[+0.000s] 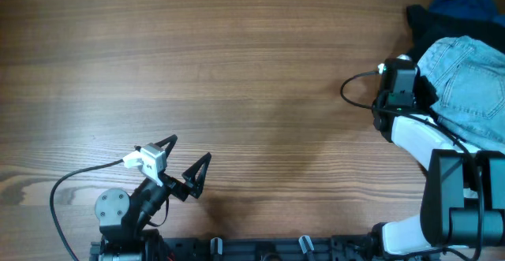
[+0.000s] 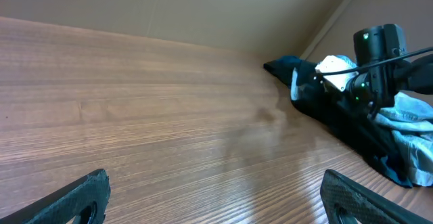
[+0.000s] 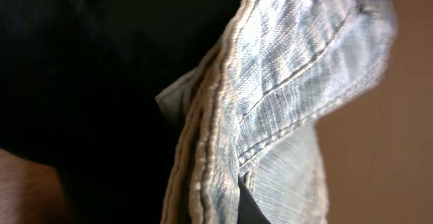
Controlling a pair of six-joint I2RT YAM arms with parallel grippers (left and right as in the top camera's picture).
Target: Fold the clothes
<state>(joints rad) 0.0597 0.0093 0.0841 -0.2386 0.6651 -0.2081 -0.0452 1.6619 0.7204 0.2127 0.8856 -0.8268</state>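
The clothes [image 1: 465,80] are a light-blue faded denim garment bunched at the table's right edge, lying partly on a black garment [image 1: 430,24]. My right gripper [image 1: 410,87] is at the denim's left edge. In the right wrist view the denim's thick stitched hem [image 3: 284,82] fills the frame, and my right gripper [image 3: 233,207] is shut on it, one dark finger [image 3: 252,209] showing between the layers. My left gripper [image 1: 189,149] hovers open over bare wood at the front left, far from the denim [image 2: 413,119]. Nothing lies between its fingers [image 2: 81,197].
A dark blue cloth [image 1: 469,1] lies at the back right corner behind the black garment [image 2: 338,116]. The wooden table [image 1: 237,56] stretches left and centre. The right arm's cable [image 1: 355,83] loops out to the left of its wrist.
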